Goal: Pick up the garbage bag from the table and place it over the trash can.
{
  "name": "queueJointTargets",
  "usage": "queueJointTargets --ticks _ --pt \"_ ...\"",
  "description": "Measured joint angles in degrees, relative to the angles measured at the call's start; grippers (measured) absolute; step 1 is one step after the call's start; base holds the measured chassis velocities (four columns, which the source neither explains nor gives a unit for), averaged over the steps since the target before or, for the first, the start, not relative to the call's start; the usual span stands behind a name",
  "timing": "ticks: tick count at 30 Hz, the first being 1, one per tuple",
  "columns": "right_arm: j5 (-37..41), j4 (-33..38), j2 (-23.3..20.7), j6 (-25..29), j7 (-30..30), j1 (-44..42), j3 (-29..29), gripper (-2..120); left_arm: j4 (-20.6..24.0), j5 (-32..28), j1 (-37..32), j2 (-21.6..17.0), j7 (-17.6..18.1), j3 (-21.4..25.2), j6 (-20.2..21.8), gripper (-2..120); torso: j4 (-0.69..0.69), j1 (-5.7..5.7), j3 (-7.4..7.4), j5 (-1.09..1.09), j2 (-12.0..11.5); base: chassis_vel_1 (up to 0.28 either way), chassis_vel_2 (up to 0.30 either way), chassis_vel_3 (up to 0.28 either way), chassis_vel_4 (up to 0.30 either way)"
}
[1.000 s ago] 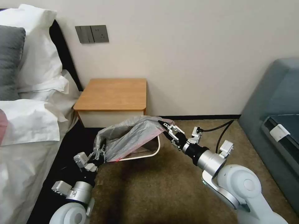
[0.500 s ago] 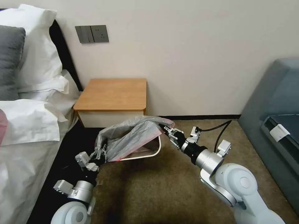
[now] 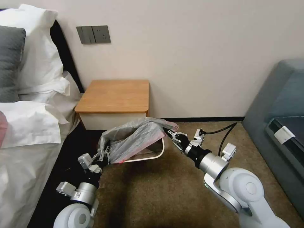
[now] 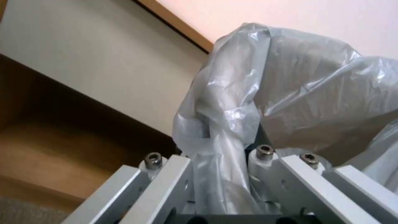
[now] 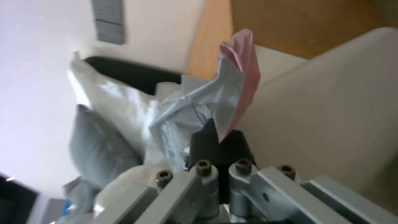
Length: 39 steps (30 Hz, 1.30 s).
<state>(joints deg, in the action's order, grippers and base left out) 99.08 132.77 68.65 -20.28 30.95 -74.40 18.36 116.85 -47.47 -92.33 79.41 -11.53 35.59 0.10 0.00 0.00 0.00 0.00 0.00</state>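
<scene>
2 claws, left claw (image 3: 105, 154) and right claw (image 3: 170, 132), pinch garbage bag (image 3: 136, 137) over trash can (image 3: 157, 155).

Both your arms reach forward and low from the shoulders. Your left arm stretches up from the lower left, its wrist angled up and to the right, and the left gripper (image 3: 106, 152) has its jaws pinched together on a fold of the garbage bag (image 3: 136, 139). Your right arm comes in from the lower right, elbow bent, wrist pointing up and left. The right gripper (image 3: 169, 132) clamps the bag's pinkish edge between closed black jaws.
</scene>
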Motion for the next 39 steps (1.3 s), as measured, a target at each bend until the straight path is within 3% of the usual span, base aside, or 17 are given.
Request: queueJointTargets --ticks 6,15,23,29,39 --pt "2.1 3.7 -1.9 -0.3 11.9 0.1 -0.3 0 -0.1 0.0 -0.1 0.0 -0.4 0.1 -0.2 7 0.00 0.00 0.00 0.00 0.0 0.000 0.000 0.000 0.000" --pt "3.2 5.1 -2.9 -2.1 18.9 -2.3 -0.1 0 -0.1 0.0 0.2 0.2 -0.4 0.0 -0.2 7 -0.01 0.00 0.00 0.00 0.0 0.000 0.000 0.000 0.000" --pt "-0.2 1.4 -1.6 -4.4 17.8 -2.6 -0.9 0 0.1 -0.2 0.1 0.4 -0.2 0.0 0.1 7 0.00 0.00 0.00 0.00 0.0 0.000 0.000 0.000 0.000" --pt "-8.2 -4.7 -1.3 -5.5 11.2 -0.4 -1.9 0 0.7 -0.3 -0.5 0.3 -0.1 0.1 0.4 7 0.00 0.00 0.00 0.00 0.0 0.000 0.000 0.000 0.000" --pt "-9.3 -9.1 -0.4 -7.2 8.9 2.1 -2.6 0 1.1 -0.3 -0.8 0.2 -0.1 0.0 0.4 7 0.00 0.00 0.00 0.00 0.0 0.000 0.000 0.000 0.000"
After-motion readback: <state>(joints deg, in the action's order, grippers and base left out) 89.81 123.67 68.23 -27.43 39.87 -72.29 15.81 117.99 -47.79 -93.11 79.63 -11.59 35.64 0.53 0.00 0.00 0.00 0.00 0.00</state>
